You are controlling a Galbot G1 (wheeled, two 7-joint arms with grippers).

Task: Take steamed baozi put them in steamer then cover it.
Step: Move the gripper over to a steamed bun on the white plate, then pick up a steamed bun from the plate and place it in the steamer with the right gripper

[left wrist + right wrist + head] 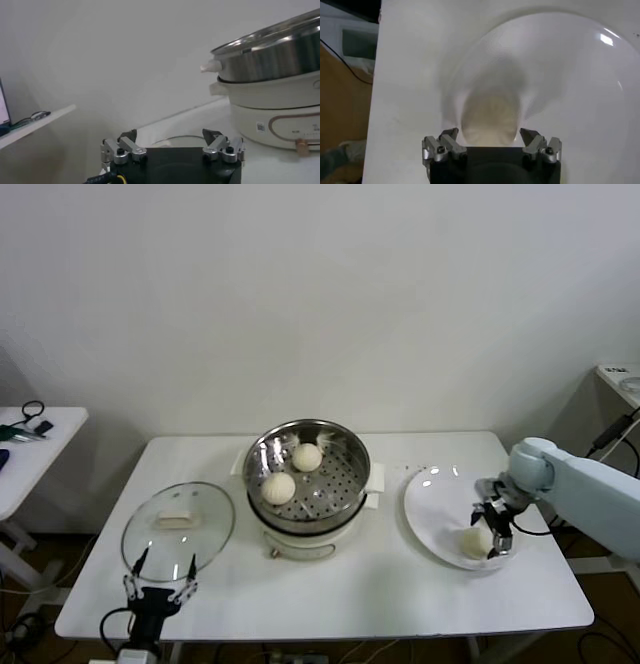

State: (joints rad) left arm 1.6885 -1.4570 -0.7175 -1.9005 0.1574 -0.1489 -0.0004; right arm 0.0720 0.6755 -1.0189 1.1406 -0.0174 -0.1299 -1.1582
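Note:
Two cream-white baozi [306, 456] [278, 487] lie in the shiny steamer [335, 484] on its white pot base, mid-table. Another baozi [474, 541] rests on the white plate [430, 504] at the right. My right gripper [497, 531] is lowered over that bun and open. In the right wrist view the baozi [491, 120] sits between the spread fingertips [449, 134], apart from both. The glass cover [200, 539] with its cream handle lies flat at the left. My left gripper [158, 579] hovers open at the cover's near rim, empty, and the steamer [270, 55] shows beyond it in the left wrist view.
The white table's front edge [320, 624] runs just below both grippers. A small side table [30, 444] with cables stands off to the far left. Another table corner [620, 379] shows at the far right behind my right arm.

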